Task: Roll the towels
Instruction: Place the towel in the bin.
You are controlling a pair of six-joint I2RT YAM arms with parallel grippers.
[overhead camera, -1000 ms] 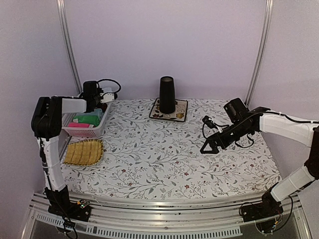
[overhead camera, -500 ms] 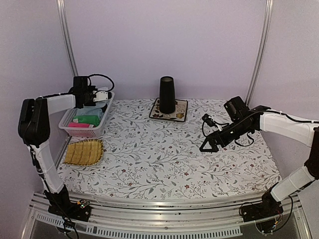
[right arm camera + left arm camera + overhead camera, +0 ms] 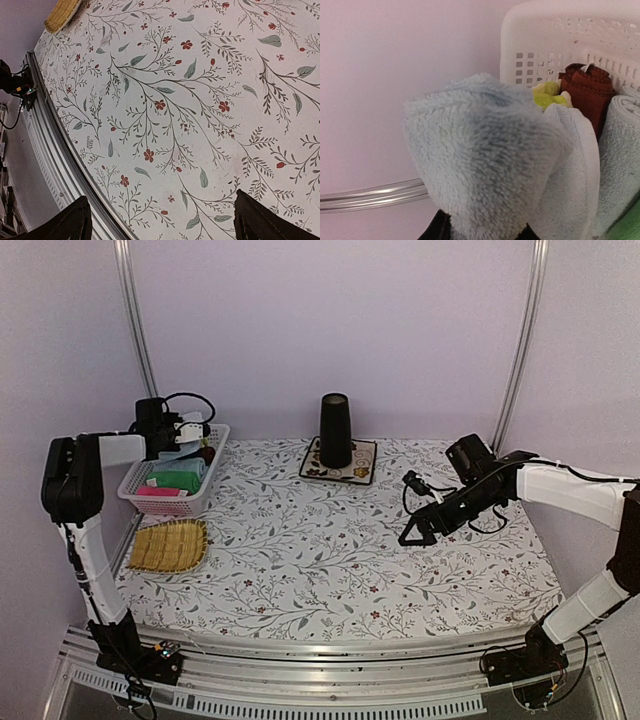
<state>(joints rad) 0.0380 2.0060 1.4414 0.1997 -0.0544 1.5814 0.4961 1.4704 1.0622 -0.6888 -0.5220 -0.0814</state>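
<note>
Blue towel [image 3: 490, 165], one, gripped by left pincer [image 3: 484, 231]; right pincer [image 3: 415, 532] spread wide.

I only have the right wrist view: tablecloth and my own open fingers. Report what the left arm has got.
Observer: The left gripper is closed on the light blue towel, with a bunched fold pinched between its fingers.
Operator: Give me its position.
Observer: It is at the white basket, which sits at the table's back left corner.
Operator: List what else is in that basket.
Observer: More cloths: a dark red cloth, a bit of the yellow-green towel peeking out beside it, a green cloth and a pink cloth.
</note>
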